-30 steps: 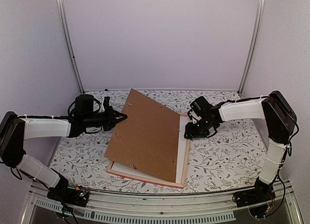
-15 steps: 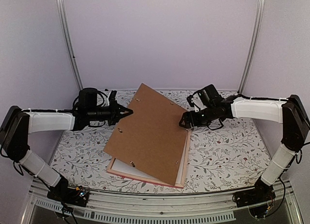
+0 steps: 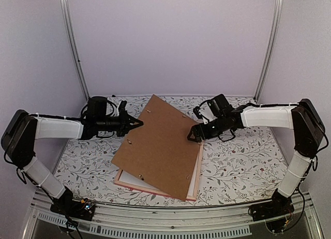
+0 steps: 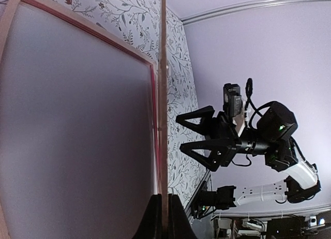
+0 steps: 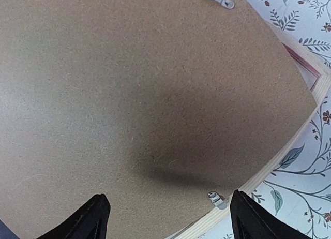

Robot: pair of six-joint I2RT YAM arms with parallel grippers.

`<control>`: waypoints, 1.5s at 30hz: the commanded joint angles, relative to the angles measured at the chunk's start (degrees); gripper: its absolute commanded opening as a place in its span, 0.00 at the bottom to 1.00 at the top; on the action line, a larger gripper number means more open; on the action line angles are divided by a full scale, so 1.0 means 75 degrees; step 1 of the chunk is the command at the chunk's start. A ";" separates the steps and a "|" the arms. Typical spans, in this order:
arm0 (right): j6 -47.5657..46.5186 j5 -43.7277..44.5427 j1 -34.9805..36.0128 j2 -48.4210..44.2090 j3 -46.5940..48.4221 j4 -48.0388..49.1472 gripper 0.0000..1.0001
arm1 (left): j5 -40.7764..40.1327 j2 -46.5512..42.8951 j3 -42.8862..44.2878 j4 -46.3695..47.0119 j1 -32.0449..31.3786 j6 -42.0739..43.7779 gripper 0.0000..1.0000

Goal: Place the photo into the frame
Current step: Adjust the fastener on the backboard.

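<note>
The pink frame (image 3: 155, 191) lies flat on the floral table, with a pale sheet (image 3: 129, 180) showing inside it. A brown hardboard backing (image 3: 160, 146) leans over the frame, its left edge raised. My left gripper (image 3: 138, 123) is shut on that raised edge; in the left wrist view the fingertips (image 4: 165, 221) pinch the thin board (image 4: 163, 94) beside the frame's red inner rim (image 4: 77, 28). My right gripper (image 3: 192, 135) hovers open over the backing's right edge, its fingers spread above the board (image 5: 129, 94) and touching nothing. The photo is hidden.
Small metal turn clips (image 5: 216, 199) sit along the backing's edges. The frame's wooden back edge (image 5: 289, 146) shows past the board's corner. Floral tablecloth (image 3: 238, 161) surrounds the frame, with white enclosure walls and metal posts (image 3: 75, 53) at the back.
My right gripper opened wide and rose over the backing's right edge. My left gripper moved the backing's left edge slightly sideways.
</note>
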 commanded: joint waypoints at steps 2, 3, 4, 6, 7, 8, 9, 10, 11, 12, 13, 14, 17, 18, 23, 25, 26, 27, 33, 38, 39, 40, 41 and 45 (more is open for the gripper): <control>-0.0241 -0.0356 -0.0055 0.0427 0.0075 0.0324 0.84 | 0.0106 -0.0088 0.0176 0.0431 -0.0083 0.0054 0.00; -0.0242 -0.0417 -0.0058 0.0469 0.0064 0.0367 0.84 | 0.0079 -0.0097 0.0179 0.0425 -0.0084 0.0051 0.00; -0.0242 -0.0473 -0.0064 0.0517 0.0048 0.0394 0.84 | 0.0070 -0.0111 0.0172 0.0409 -0.0093 0.0058 0.00; -0.0252 -0.0571 -0.0070 0.0618 0.0041 0.0431 0.84 | 0.0055 -0.0136 0.0171 0.0390 -0.0085 0.0074 0.00; -0.0248 -0.0609 -0.0075 0.0651 0.0034 0.0445 0.83 | 0.0052 -0.0138 0.0161 0.0393 -0.0086 0.0077 0.00; -0.0243 -0.0646 -0.0084 0.0685 0.0034 0.0451 0.83 | 0.0046 -0.0146 0.0158 0.0390 -0.0089 0.0078 0.00; -0.0242 -0.0660 -0.0082 0.0718 0.0027 0.0468 0.83 | 0.0037 -0.0158 0.0146 0.0390 -0.0081 0.0076 0.00; -0.0242 -0.0689 -0.0095 0.0749 0.0017 0.0477 0.83 | 0.0037 -0.0159 0.0140 0.0390 -0.0082 0.0072 0.00; -0.0242 -0.0691 -0.0093 0.0788 0.0002 0.0476 0.83 | 0.0030 -0.0172 0.0147 0.0387 -0.0083 0.0077 0.00; -0.0233 -0.0702 -0.0105 0.0787 -0.0043 0.0489 0.83 | 0.0033 -0.0172 0.0136 0.0378 -0.0080 0.0088 0.00; -0.0225 -0.0703 -0.0105 0.0793 -0.0065 0.0505 0.83 | 0.0029 -0.0181 0.0131 0.0378 -0.0078 0.0088 0.00; -0.0226 -0.0689 -0.0114 0.0797 -0.0100 0.0535 0.83 | 0.0026 -0.0185 0.0125 0.0378 -0.0088 0.0088 0.00; -0.0197 -0.0680 -0.0129 0.0793 -0.0210 0.0568 0.83 | 0.0026 -0.0200 0.0116 0.0378 -0.0082 0.0099 0.00; -0.0196 -0.0674 -0.0134 0.0797 -0.0252 0.0587 0.83 | 0.0027 -0.0211 0.0104 0.0378 -0.0080 0.0095 0.00; -0.0176 -0.0688 -0.0187 0.0753 -0.0373 0.0627 0.83 | -0.0010 -0.0268 0.0078 0.0355 -0.0087 0.0100 0.00; -0.0149 -0.0730 -0.0188 0.0741 -0.0402 0.0640 0.83 | -0.0019 -0.0287 0.0067 0.0334 -0.0082 0.0111 0.00; -0.0148 -0.0773 -0.0187 0.0740 -0.0413 0.0645 0.83 | -0.0042 -0.0304 0.0067 0.0323 -0.0078 0.0107 0.00; -0.0148 -0.0817 -0.0187 0.0734 -0.0436 0.0659 0.82 | -0.0051 -0.0316 0.0069 0.0309 -0.0086 0.0118 0.00; -0.0058 -0.1096 -0.0190 0.0674 -0.0563 0.0761 0.81 | -0.0095 -0.0325 0.0066 0.0275 -0.0088 0.0157 0.00; 0.0043 -0.1234 -0.0187 0.0596 -0.0649 0.0800 0.81 | -0.0150 -0.0346 0.0050 0.0261 -0.0081 0.0170 0.00; 0.0059 -0.1266 -0.0187 0.0571 -0.0675 0.0804 0.81 | -0.0164 -0.0356 0.0044 0.0250 -0.0084 0.0168 0.00; 0.0070 -0.1291 -0.0187 0.0557 -0.0681 0.0806 0.80 | -0.0186 -0.0366 0.0053 0.0240 -0.0086 0.0181 0.00; 0.0086 -0.1325 -0.0188 0.0542 -0.0689 0.0808 0.80 | -0.0199 -0.0369 0.0064 0.0221 -0.0085 0.0199 0.00; 0.0176 -0.1400 -0.0187 0.0484 -0.0734 0.0826 0.80 | -0.0257 -0.0358 0.0054 0.0208 -0.0086 0.0229 0.00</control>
